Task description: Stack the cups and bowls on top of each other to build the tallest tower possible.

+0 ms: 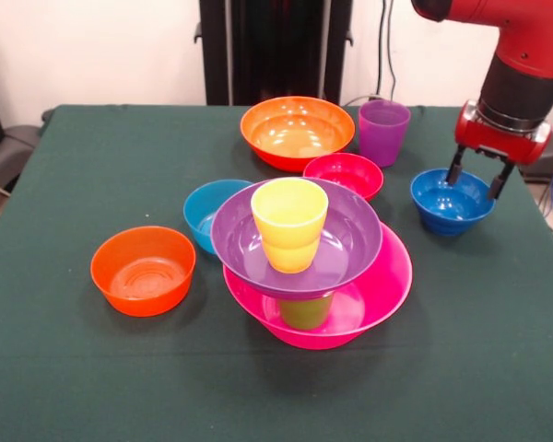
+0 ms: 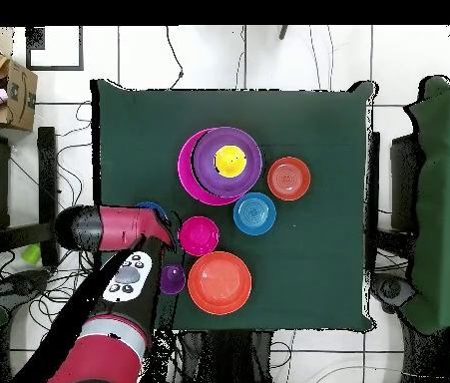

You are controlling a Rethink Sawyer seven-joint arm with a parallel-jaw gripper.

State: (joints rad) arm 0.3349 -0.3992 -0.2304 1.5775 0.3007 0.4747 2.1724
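Note:
The tower stands at the table's middle: a big pink bowl (image 1: 387, 285) holds a lime green cup (image 1: 306, 313), which carries a tilted big purple bowl (image 1: 350, 241) with a yellow cup (image 1: 289, 224) in it. My gripper (image 1: 476, 177) is open, its fingers (image 1: 454, 169) down at the far rim of the dark blue bowl (image 1: 447, 207) on the right; I cannot tell if they touch it. In the overhead view the arm (image 2: 109, 227) hides the gripper and most of the dark blue bowl (image 2: 152, 208). The tower shows there too (image 2: 226, 160).
Loose on the green table (image 1: 74, 368): a small orange bowl (image 1: 143, 270) front left, a light blue bowl (image 1: 205, 210) left of the tower, a red bowl (image 1: 344, 174), a big orange bowl (image 1: 297, 132) and a purple cup (image 1: 383, 131) at the back.

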